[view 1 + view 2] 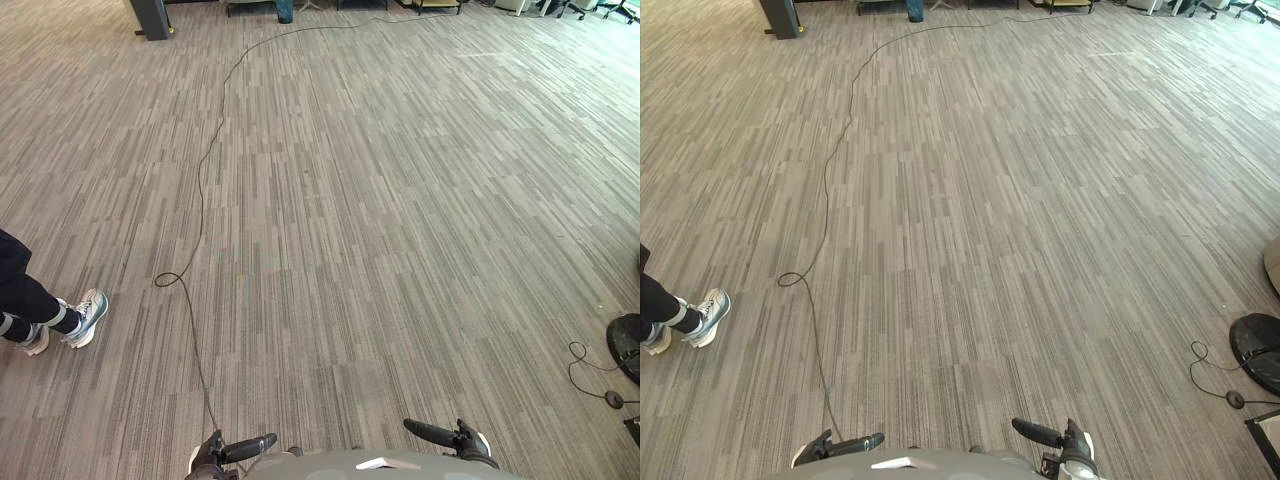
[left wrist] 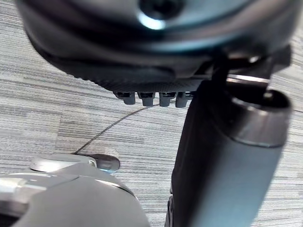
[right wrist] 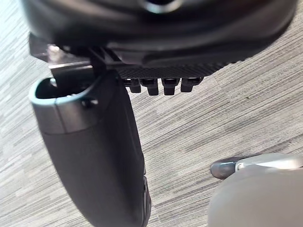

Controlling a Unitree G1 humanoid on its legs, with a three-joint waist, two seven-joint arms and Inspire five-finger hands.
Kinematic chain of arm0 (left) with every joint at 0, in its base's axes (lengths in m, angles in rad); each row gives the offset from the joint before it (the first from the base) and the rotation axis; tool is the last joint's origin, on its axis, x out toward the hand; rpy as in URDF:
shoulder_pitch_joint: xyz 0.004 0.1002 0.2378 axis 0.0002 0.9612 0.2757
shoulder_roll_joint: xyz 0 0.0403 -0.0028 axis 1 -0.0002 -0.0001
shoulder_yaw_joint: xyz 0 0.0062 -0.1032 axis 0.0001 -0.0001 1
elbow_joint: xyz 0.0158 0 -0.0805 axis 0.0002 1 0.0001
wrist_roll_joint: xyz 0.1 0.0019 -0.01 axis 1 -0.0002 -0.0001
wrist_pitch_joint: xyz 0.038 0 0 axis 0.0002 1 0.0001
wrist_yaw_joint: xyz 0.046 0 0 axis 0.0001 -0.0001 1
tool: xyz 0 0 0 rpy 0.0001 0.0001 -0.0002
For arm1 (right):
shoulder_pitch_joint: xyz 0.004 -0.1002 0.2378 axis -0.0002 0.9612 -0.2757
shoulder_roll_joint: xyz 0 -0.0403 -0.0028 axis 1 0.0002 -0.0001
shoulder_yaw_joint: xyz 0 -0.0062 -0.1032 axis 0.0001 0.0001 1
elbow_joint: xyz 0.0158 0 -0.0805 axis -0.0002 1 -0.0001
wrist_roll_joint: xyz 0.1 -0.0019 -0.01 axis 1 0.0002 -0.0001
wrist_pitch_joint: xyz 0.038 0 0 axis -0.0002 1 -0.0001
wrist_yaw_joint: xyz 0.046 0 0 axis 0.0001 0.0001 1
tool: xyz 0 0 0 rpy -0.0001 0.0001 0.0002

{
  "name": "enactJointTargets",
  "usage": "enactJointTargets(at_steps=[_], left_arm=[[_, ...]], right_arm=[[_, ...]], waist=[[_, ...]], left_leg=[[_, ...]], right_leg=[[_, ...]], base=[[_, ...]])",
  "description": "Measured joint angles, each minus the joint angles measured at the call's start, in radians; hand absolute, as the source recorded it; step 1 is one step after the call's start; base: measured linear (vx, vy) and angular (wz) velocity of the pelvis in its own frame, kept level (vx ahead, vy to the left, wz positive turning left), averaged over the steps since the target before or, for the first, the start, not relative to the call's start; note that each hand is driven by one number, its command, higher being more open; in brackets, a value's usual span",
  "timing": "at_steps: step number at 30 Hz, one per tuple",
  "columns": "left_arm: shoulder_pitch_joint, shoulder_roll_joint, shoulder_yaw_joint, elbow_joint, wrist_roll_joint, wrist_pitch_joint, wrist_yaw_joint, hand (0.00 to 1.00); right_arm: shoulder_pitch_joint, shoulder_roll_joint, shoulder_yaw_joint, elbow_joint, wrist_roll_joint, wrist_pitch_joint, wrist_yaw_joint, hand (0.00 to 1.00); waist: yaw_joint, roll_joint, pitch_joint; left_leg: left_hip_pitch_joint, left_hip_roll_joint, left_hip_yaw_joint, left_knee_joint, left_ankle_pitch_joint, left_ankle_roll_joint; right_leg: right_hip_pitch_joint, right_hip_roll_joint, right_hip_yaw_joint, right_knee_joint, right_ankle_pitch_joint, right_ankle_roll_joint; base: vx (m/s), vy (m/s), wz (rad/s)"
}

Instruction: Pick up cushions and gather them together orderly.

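Search seems the step in hand: left hand and right hand hang with fingers released, holding nothing, while a pale sliver at the frame's right edge, perhaps a cushion, calls for turning and walking there.

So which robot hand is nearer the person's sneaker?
Left. The left robot hand sits right of the sneaker, nearer the camera; the right robot hand is farther right.
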Motion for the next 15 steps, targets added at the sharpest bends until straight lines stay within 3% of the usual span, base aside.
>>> enactJointTargets(at_steps=[15], left_arm=[[-0.021,0.003,-0.014,0.004,0.02,0.0,0.0,1.0]], right_arm=[[-0.03,0.041,-0.01,0.003,-0.003,0.0,0.004,1.0]], waist=[[0.0,-0.01,0.035]], left_leg=[[0.015,-0.025,-0.012,-0.077,0.062,0.024]], right_leg=[[0.002,-0.02,-0.019,-0.034,0.025,0.0]], base=[[-0.07,0.007,0.03]])
